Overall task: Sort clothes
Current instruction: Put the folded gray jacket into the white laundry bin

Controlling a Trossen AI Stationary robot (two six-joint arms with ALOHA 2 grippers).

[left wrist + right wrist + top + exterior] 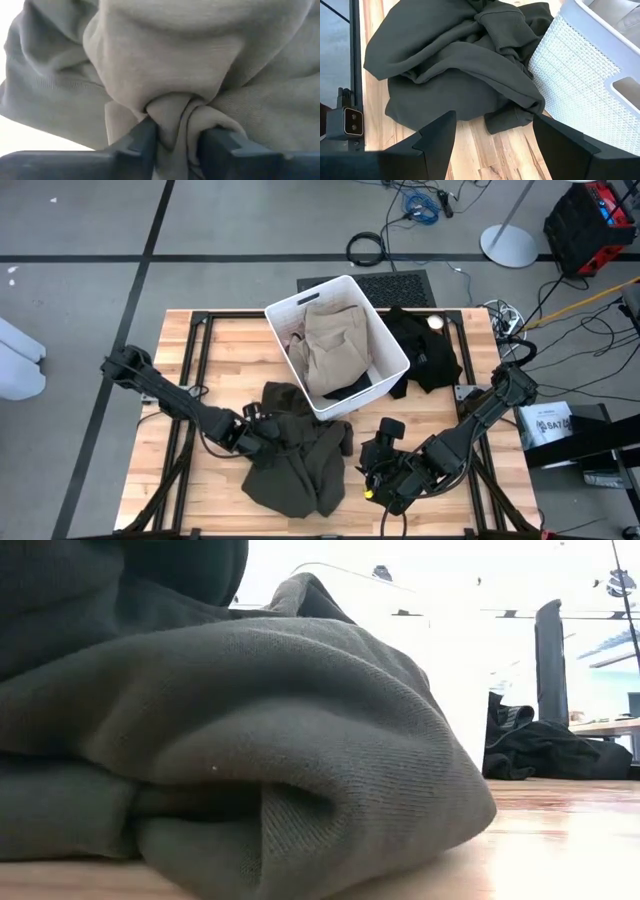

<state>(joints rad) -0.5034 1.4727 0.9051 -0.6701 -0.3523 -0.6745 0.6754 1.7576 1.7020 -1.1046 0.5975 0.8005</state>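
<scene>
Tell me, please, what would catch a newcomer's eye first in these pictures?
First, the big dark olive garment heaped at the table's front edge, with the left pincer pinching a fold of it. Next, the white bin near the table's middle, tilted and stuffed with a khaki garment, and a black garment beside it. The right pincer waits open at the front right.

the big olive garment point(300, 465) is a dark, muted green all over, with a fine ribbed weave showing up close. the bin point(385, 340) is white, its outer wall patterned with a small woven-looking dimple texture. inside it lie khaki tan clothes point(335, 345), with a bit of pale pink point(296, 338) and black at the edges. a black garment point(425, 350) sits beside it. the worktop point(225, 340) is pale striped wood with a black frame.
</scene>
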